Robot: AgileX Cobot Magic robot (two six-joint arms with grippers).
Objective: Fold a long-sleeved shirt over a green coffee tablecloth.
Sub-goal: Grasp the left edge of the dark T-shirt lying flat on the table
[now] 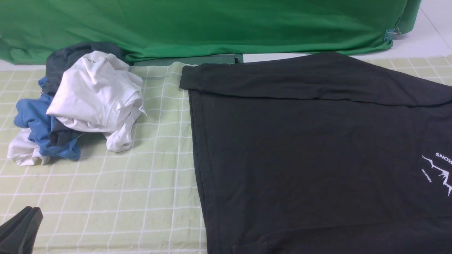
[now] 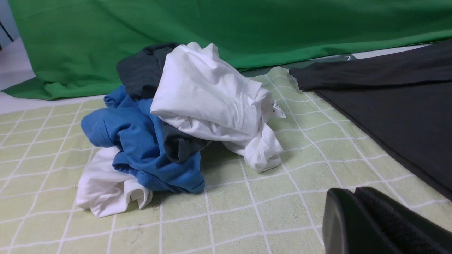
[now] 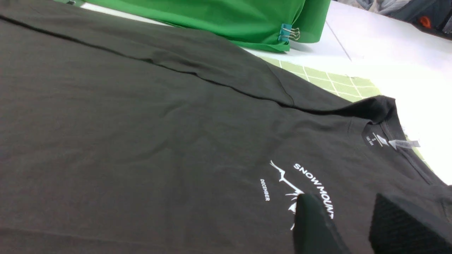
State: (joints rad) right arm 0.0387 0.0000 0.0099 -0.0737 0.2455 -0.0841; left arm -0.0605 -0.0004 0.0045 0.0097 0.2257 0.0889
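The right gripper (image 3: 340, 208) hangs well above the chest of the large black cotton long-sleeved shirt (image 1: 300, 148), its jaws part-way apart with nothing between them; its tips are clear of the cloth. Just ahead of its fingers sits the small white jagged-line graphic (image 3: 286, 183), with "SNOW MOUNT" (image 3: 314, 183) arching beside it, the rest hidden by a finger, and "DECEMBER" (image 3: 265, 189) on the other side. A little past that is the collar, where a printed neck label (image 3: 374, 139) reads "S" above print too small to read, and a white tag (image 3: 406, 144) sticks out. The shirt lies flat on the pale sage-green, white-gridded tablecloth (image 1: 141, 197), long axis crosswise to the robot, collar toward its right and hem toward its left, with one sleeve (image 1: 282, 79) folded along the far edge. The right arm is clearly nearer; the left gripper (image 1: 24, 220), closed and empty, sits over bare cloth beyond the hem. Farther from it lies a crumpled white shirt (image 1: 95, 95) on a blue garment (image 1: 35, 120), and behind everything hangs bright dark-green fabric (image 1: 212, 24) held by a binder clip (image 3: 289, 32).
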